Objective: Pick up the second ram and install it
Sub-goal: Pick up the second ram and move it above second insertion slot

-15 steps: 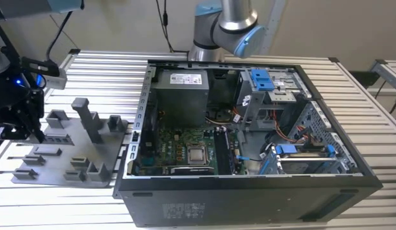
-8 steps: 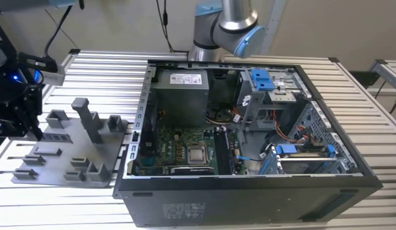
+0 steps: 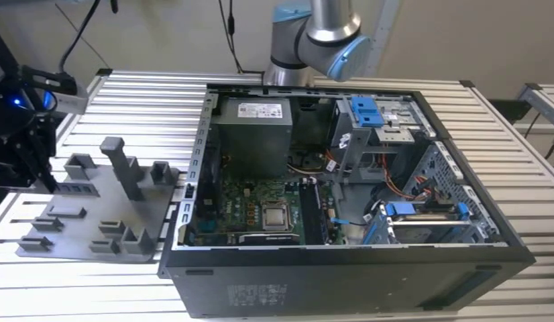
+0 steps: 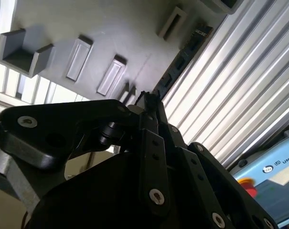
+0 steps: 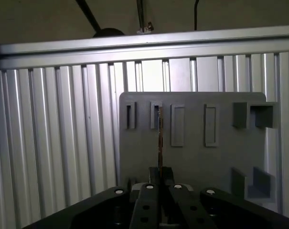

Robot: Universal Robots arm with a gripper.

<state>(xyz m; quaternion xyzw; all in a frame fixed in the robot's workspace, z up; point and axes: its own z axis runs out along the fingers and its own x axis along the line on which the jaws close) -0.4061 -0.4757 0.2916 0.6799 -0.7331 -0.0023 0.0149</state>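
The second ram [image 5: 160,143] shows edge-on in the first wrist view as a thin dark strip running out from between my fingertips. In the second wrist view the ram [image 4: 182,62] is a long dark stick lying along the edge of the grey holder plate [image 4: 111,38]. My gripper [image 5: 160,175] is shut on its near end. In the exterior view the gripper [image 3: 43,176] stands at the left end of the holder plate [image 3: 98,215], with the ram [image 3: 76,188] low over the plate. I cannot tell whether the stick still touches its slot.
On the exterior view's right lies the open computer case [image 3: 349,268]. Inside it are the green motherboard [image 3: 250,208] and its long black slots [image 3: 313,211]. A tall grey post [image 3: 125,168] and several raised blocks stand on the holder plate. A ribbed metal table [image 3: 143,94] is underneath.
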